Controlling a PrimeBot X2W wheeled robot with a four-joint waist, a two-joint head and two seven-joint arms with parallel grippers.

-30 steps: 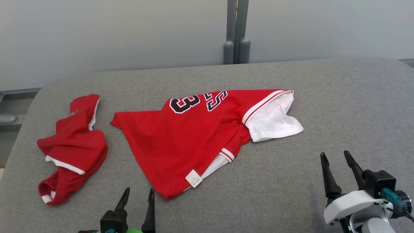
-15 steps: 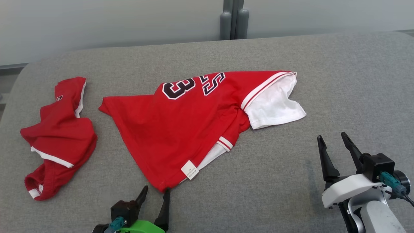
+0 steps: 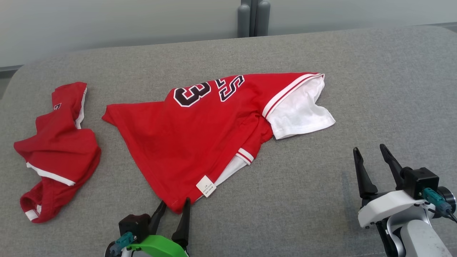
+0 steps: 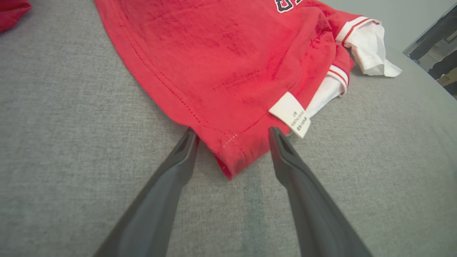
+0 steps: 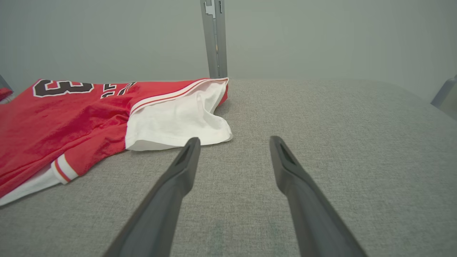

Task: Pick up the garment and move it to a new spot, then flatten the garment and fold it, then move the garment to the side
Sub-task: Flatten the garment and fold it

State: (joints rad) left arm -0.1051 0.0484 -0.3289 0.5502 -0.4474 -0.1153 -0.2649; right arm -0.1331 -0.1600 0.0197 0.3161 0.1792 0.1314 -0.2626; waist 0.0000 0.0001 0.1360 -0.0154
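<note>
Since your left gripper (image 4: 232,131) holds its fingers wide apart astride the near corner of the jersey (image 3: 200,132), lower both tips to the cushion (image 3: 321,200), then close on the hem beside the tag (image 3: 206,186), catching both layers; your right gripper (image 3: 368,148), also spread, hovers empty, well apart from the white sleeve (image 3: 300,114); a second garment (image 3: 57,150) lies far left; behind stand a grey wall (image 3: 107,21) and post (image 3: 251,18)

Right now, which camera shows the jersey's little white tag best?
The left wrist view: the tag is close, its print visible, beside the right-hand finger. In the head view it is a small white square. The right wrist view catches the jersey's white sleeve.
</note>
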